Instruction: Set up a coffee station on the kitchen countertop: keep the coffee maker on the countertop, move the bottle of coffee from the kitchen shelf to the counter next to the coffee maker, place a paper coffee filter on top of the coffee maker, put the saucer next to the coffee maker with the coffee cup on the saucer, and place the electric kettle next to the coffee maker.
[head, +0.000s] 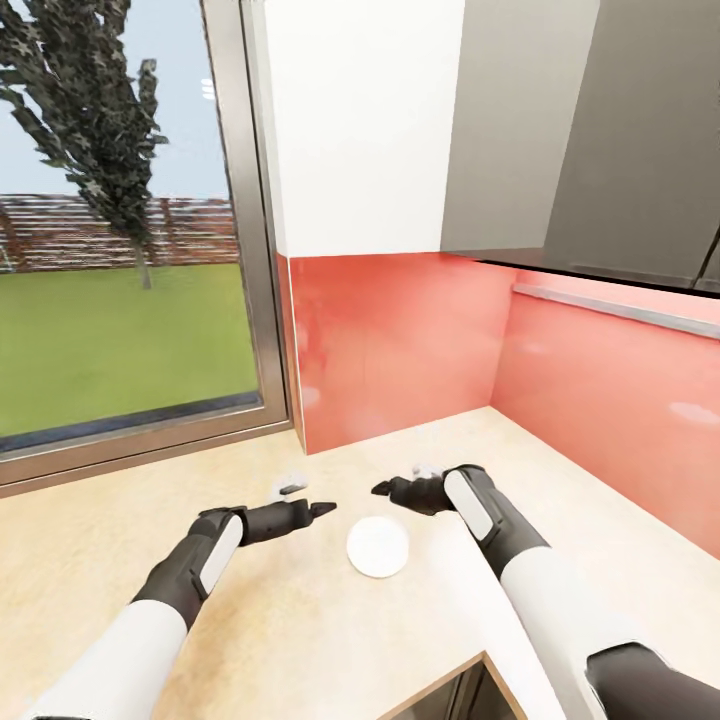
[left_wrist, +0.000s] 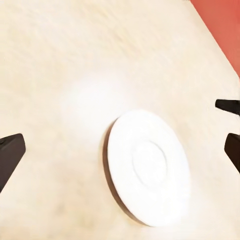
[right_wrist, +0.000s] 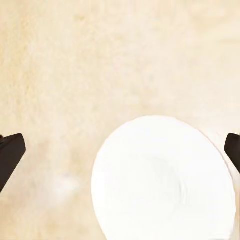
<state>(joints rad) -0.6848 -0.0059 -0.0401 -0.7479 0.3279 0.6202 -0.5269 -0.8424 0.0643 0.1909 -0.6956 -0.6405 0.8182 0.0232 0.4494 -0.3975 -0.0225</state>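
A white round saucer lies flat on the beige countertop, between my two arms and a little nearer to me than the fingertips. My left gripper hovers just to its left, open, its dark fingers spread wide with the saucer below them. My right gripper sits just behind the saucer, also open, with nothing between its fingers. The saucer shows large under it. The two grippers' tips point at each other, a short gap apart.
A red backsplash closes the corner behind and to the right. White and grey wall cabinets hang above. A large window stands at the left. The counter's front edge cuts in near my right arm.
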